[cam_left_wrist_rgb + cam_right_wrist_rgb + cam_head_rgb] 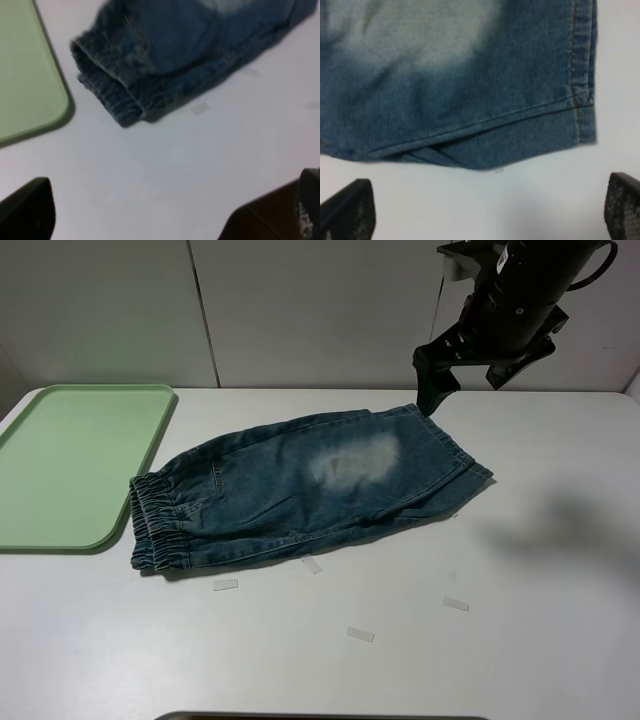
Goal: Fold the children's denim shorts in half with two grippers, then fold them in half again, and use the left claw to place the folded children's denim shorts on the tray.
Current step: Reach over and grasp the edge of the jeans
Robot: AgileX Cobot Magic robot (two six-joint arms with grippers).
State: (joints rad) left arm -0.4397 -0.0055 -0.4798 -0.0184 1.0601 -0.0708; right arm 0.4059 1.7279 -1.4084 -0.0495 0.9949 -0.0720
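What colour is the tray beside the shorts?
The tray is plain pale green, best seen in the exterior high view.

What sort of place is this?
Likely a robot test bench or lab: a black robot arm hangs over a white table with tape marks, shorts and a green tray.

Shorts (300,485) flat mid-worktop (540,650), waistband end just beside tray (70,460) at left; tape scraps (226,585) on worktop before shorts.
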